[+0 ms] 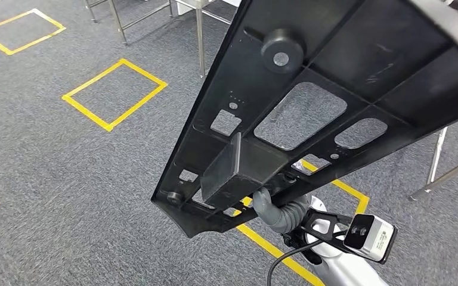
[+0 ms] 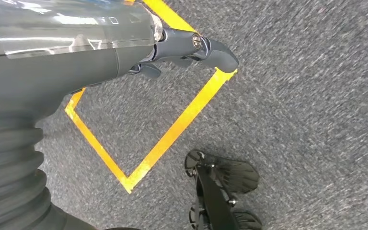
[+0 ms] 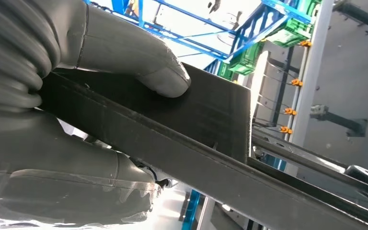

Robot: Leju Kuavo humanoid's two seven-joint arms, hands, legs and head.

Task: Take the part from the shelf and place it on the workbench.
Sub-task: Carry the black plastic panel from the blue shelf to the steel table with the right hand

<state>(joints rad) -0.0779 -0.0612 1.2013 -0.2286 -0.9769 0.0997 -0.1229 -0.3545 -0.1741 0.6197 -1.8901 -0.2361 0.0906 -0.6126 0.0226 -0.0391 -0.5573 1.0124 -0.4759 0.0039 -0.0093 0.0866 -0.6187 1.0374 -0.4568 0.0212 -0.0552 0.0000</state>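
Note:
A long black plastic part with ribs and cut-out windows hangs tilted in front of me, its lower end near my body. My right hand grips that lower end from underneath. In the right wrist view the thick grey thumb presses on the part's flat black wall while the fingers close under its edge. My left hand hangs over the grey carpet with its fingers loosely extended and nothing in them.
Grey carpet with yellow taped squares spreads below. Metal table legs stand at the back, and more legs on the right. Blue racking with green bins shows past the part in the right wrist view.

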